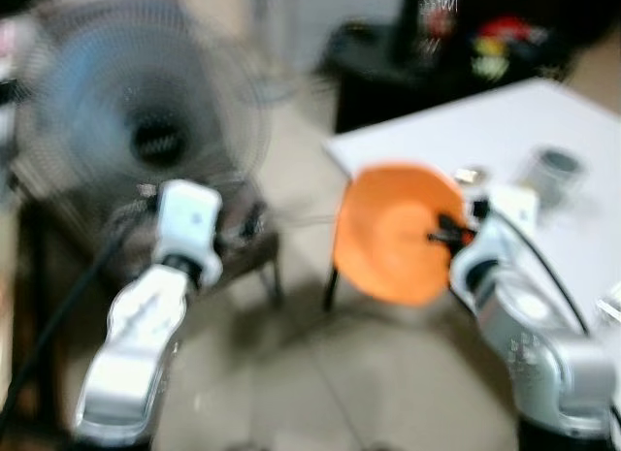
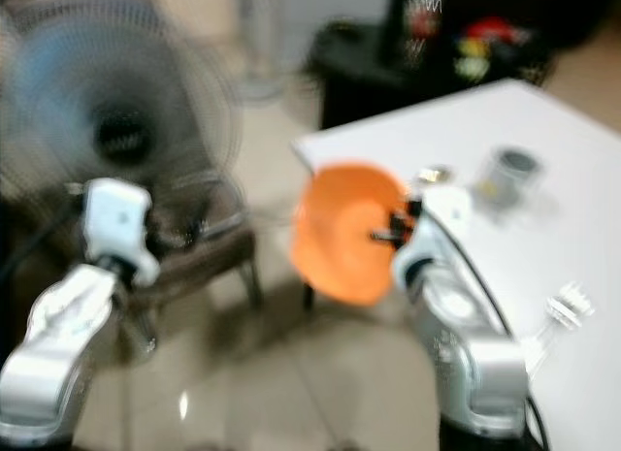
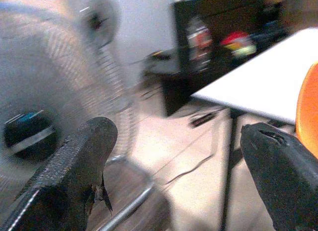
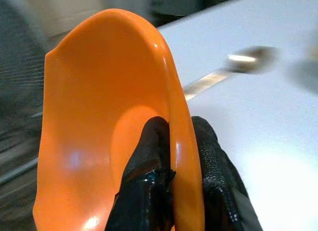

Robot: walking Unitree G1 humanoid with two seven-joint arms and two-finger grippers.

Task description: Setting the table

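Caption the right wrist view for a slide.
Right pincer grips orange bowl's rim beside the white table with a spoon.

fan (image 1: 146, 131) blocking left, white table (image 1: 543, 141) right, open floor (image 1: 301, 373) between

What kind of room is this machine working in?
Probably a lived-in home, perhaps a dining corner: a white table with a spoon and a cup, a standing fan, and an orange bowl gripped by the right tool.

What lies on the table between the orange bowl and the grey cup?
A metal spoon lies there on the white table, seen in the right wrist view.
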